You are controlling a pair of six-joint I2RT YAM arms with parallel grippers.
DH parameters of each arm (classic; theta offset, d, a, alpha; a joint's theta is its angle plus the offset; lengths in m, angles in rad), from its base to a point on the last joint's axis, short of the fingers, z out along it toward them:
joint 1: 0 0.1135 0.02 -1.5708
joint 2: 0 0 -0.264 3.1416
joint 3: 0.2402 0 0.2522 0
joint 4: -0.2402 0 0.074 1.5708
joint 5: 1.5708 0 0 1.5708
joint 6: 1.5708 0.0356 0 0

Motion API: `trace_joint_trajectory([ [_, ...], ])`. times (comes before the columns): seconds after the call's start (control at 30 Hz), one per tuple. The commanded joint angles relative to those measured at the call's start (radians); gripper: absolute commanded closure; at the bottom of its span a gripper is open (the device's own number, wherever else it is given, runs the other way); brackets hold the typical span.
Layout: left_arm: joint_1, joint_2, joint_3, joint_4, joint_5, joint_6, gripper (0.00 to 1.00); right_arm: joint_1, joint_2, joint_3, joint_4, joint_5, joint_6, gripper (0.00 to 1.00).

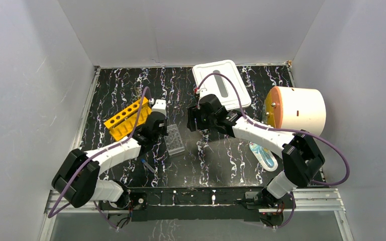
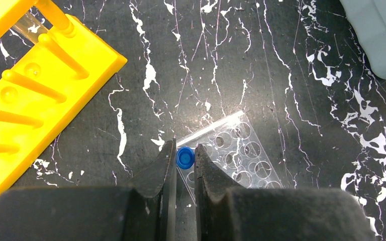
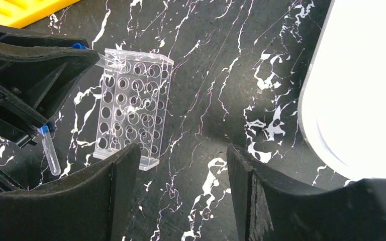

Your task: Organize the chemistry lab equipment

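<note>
Left arm (image 1: 113,153): being held stretched forward, wrist down.
Left gripper (image 2: 185,150): being held pinched on tube (image 2: 184,157).
Right arm (image 1: 254,131): being held stretched inward.
Right gripper (image 3: 183,156): being held apart.

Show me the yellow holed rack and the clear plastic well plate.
Yellow holed rack (image 1: 125,116): top external view, holed top face.
Clear plastic well plate (image 3: 132,109): right wrist view, middle wells.

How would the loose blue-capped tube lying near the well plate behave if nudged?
Lying on its side, the round loose tube would probably roll. Small and slender, it is likely light; its smooth clear wall may be slippery.
</note>
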Motion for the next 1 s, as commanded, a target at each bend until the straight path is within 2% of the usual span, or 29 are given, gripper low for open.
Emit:
trace_joint_trajectory([
  [0.0, -0.003, 0.0, 0.01, 0.075, -0.04, -0.015, 1.0, -0.007, -0.036, 0.057, -0.009, 0.0, -0.01, 0.28],
  [0.27, -0.001, 0.02, 0.001, 0.103, -0.051, -0.038, 1.0, -0.013, -0.034, 0.071, -0.023, 0.004, -0.021, 0.28],
  [0.7, 0.015, 0.036, 0.015, 0.036, -0.052, -0.093, 0.98, -0.018, -0.033, 0.069, -0.021, -0.009, -0.019, 0.28],
  [0.77, 0.016, 0.04, 0.022, 0.031, -0.045, -0.101, 0.96, -0.018, -0.031, 0.074, -0.022, -0.012, -0.022, 0.28],
  [0.97, 0.018, 0.049, 0.044, 0.013, -0.053, -0.096, 0.75, -0.019, -0.034, 0.085, -0.027, -0.014, -0.029, 0.28],
])
